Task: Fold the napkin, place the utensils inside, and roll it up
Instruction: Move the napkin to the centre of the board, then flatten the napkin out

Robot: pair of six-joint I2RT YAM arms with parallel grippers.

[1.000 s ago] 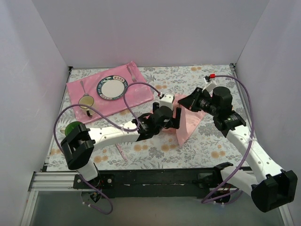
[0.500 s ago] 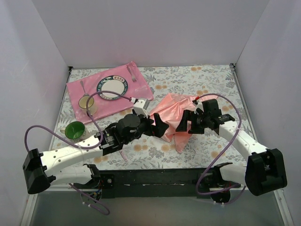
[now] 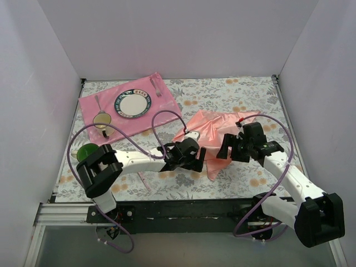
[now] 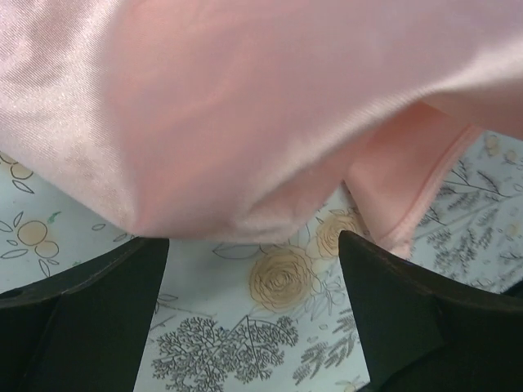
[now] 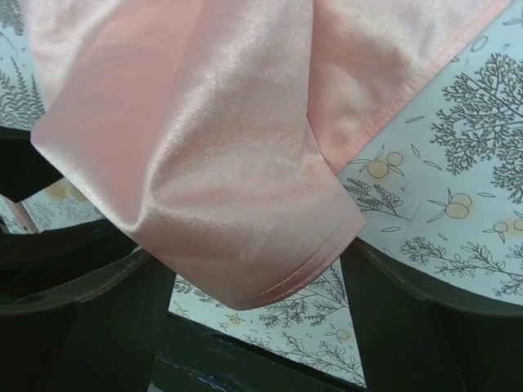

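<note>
Two arms, one rumpled napkin (image 3: 208, 132)

Left fingers (image 3: 196, 159) and right fingers (image 3: 225, 148) are both spread apart, gripping nothing. The napkin lies crumpled on the floral worktop (image 3: 222, 94) between them, with a soft fold just beyond the left pair and a hemmed corner between the right pair. Thin, satiny, salmon-pink cloth.

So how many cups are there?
2. A pale cup sits on the pink mat, left of the plate. A green cup stands nearer, partly behind the left arm. No others show.
</note>
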